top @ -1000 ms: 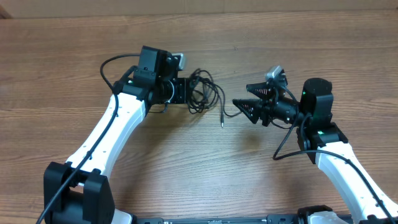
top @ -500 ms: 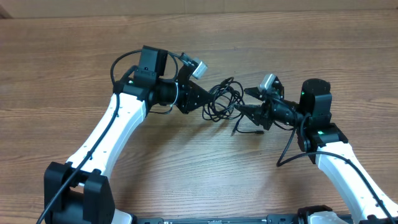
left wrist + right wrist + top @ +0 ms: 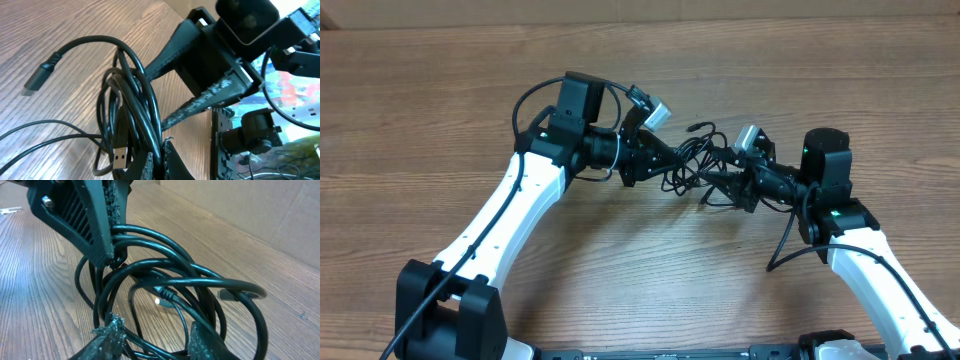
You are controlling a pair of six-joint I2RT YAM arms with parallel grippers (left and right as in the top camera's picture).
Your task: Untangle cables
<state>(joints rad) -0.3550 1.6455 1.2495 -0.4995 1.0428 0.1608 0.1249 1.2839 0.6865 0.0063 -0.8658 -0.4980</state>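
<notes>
Left jaws grip cables (image 3: pixel 688 163), swung rightward; right jaws narrowing (strands between).

Both arms reach inward, grippers nearly tip to tip. Left gripper (image 3: pixel 668 163) clamped on cables (image 3: pixel 692 148); right gripper (image 3: pixel 718 186) jaws apart.

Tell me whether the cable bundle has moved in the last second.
Yes. The cables shifted rightward across the table, closer to the right arm's unmoved black housing, carried by the left gripper.
</notes>
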